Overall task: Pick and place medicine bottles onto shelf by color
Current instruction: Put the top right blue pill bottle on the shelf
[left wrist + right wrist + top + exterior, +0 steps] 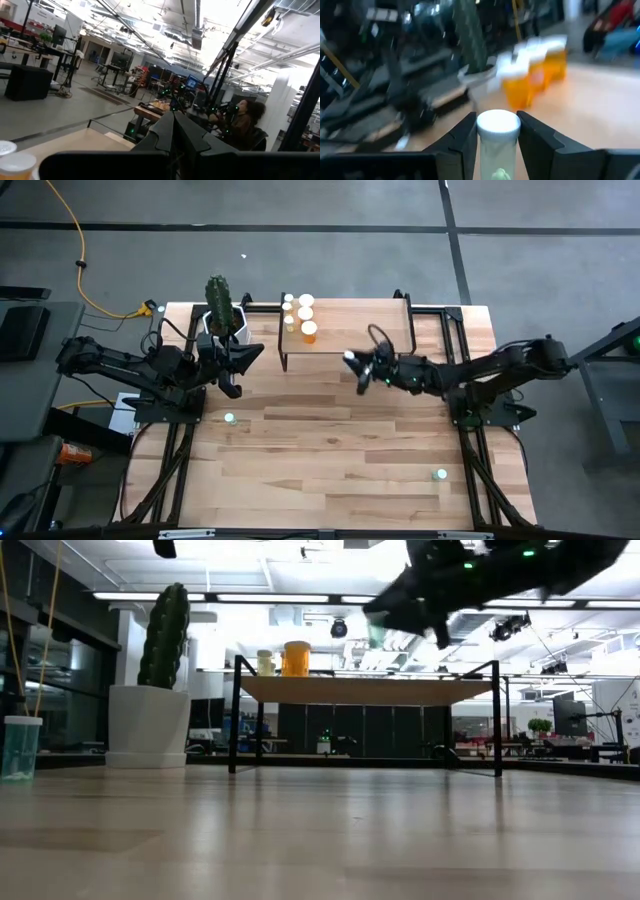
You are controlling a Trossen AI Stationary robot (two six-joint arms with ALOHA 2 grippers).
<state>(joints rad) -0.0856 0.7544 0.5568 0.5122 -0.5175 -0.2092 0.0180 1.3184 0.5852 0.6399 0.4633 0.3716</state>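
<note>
Standing at the table's far left, a white pot [222, 323] holds a tall green cactus [218, 295]. Near it in the low view, a clear cup [20, 747] with a white lid sits at the table's left edge; its contents cannot be told.

The right gripper [357, 369] hangs above the table just in front of the shelf [355, 325], near its middle. Its fingers [464, 137] are partly closed on a pale bottle [497, 145] with a white cap, one finger pressed to each side, the cap standing level with the fingertips. Something green shows low inside the bottle, too blurred to name.

Six bottles [303, 315] stand clustered on the shelf's left end, orange ones among them.

The left gripper [233, 364] waits beside the pot, fingers pressed fully together on nothing.

No writing can be read on any bottle.
</note>
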